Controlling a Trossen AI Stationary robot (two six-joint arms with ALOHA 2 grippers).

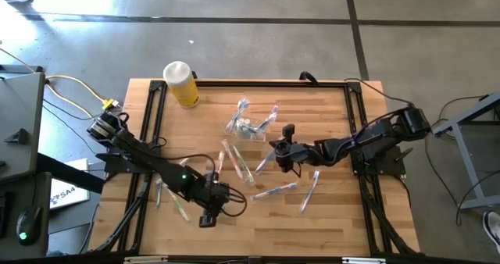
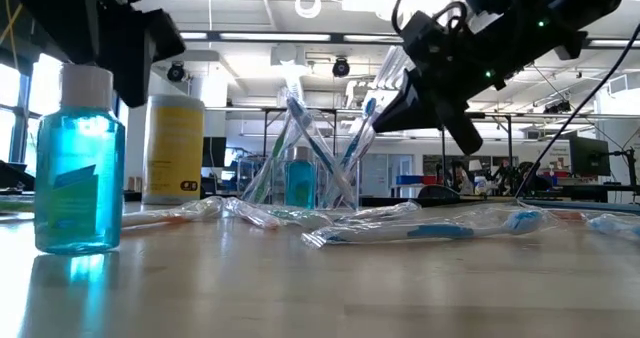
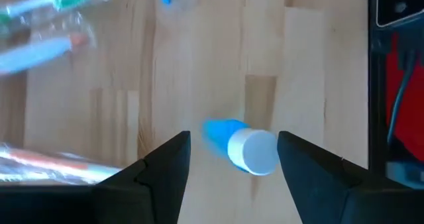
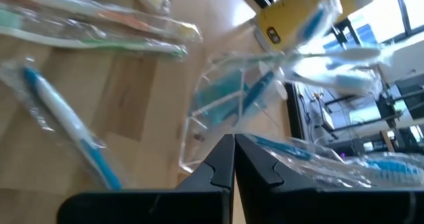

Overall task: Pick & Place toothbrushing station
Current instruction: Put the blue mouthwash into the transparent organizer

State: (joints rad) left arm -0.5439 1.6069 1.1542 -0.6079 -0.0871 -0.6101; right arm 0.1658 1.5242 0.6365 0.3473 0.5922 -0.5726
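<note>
We judged the left gripper, jaws wide and empty above the small blue bottle, should descend squarely, while the shut right gripper probably held nothing beside the clear holder cup.

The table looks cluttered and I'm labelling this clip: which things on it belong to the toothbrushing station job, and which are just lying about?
Belongs to the job:
- clear holder cup, with brushes in it
- wrapped toothbrushes scattered on the wood
- small blue bottle with a white cap, below the open left end effector

Just lying about:
- yellow cylinder with a white cap
</note>
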